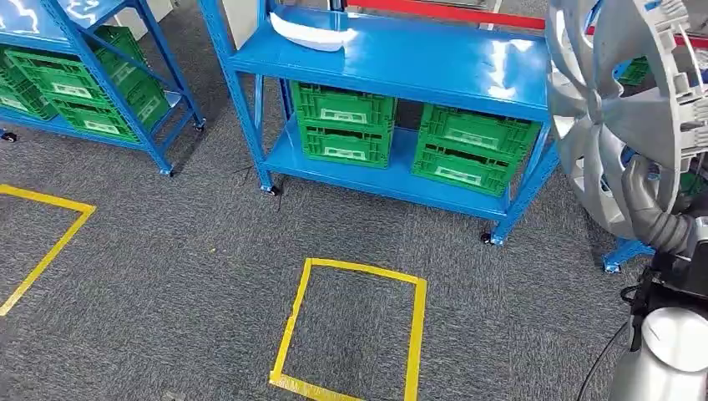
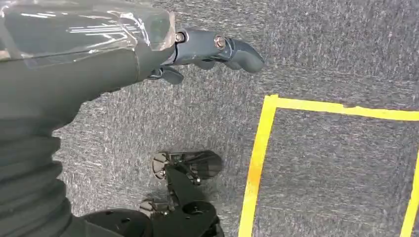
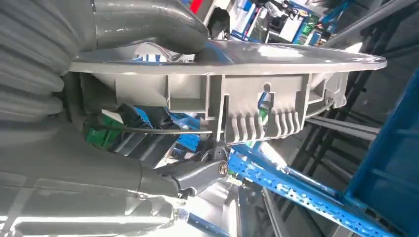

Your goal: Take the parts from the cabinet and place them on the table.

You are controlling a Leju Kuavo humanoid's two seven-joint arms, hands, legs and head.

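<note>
The right hand (image 3: 123, 98) grips a silver wheel cover (image 1: 622, 109), thumb pressed on its smooth face and dark fingers (image 3: 197, 175) hooked behind its ribbed rim. The cover stands on edge, raised just right of the blue rack (image 1: 401, 67), face toward the rack. The left hand (image 2: 148, 54) hangs over grey carpet (image 2: 321, 44), fingers slightly curled, holding nothing. A white part (image 1: 307, 33) lies on the rack's top shelf; green crates (image 1: 344, 124) sit on its bottom shelf. A yellow tape square (image 1: 355, 330) marks the floor before the rack.
</note>
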